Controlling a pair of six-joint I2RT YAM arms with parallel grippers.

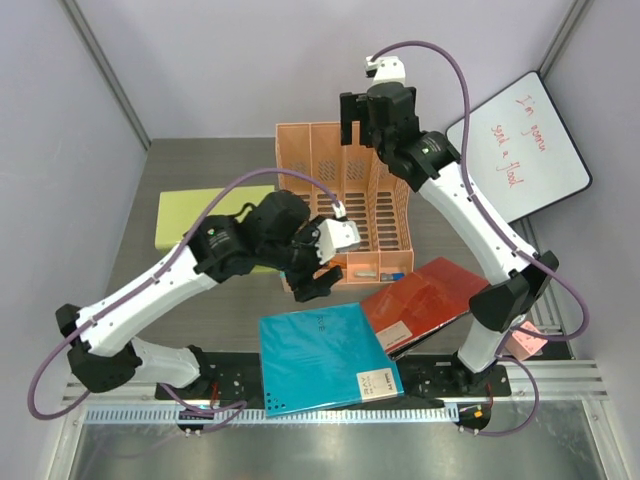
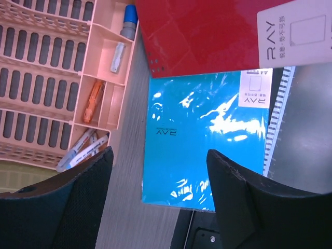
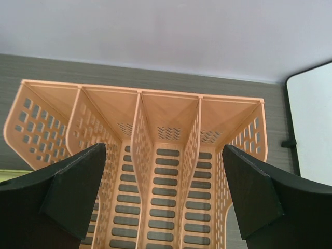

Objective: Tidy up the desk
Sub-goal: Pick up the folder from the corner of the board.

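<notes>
Left pincer (image 2: 158,171) and right pincer (image 3: 163,176) both open, empty; filing looks barely begun.
Tabletop (image 1: 200,165) lies under both arms; orange mesh file rack (image 1: 340,180) toward the far edge, slots empty, right pincer above; teal folder (image 1: 320,355) and red folder (image 1: 430,295) loose at the near edge; free room at the far-left corner.

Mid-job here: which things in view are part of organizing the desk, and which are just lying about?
Likely in the job: desk, teal folder, red folder, orange file rack.
Likely lying about: whiteboard, lime-green cabinet, pink note.
</notes>
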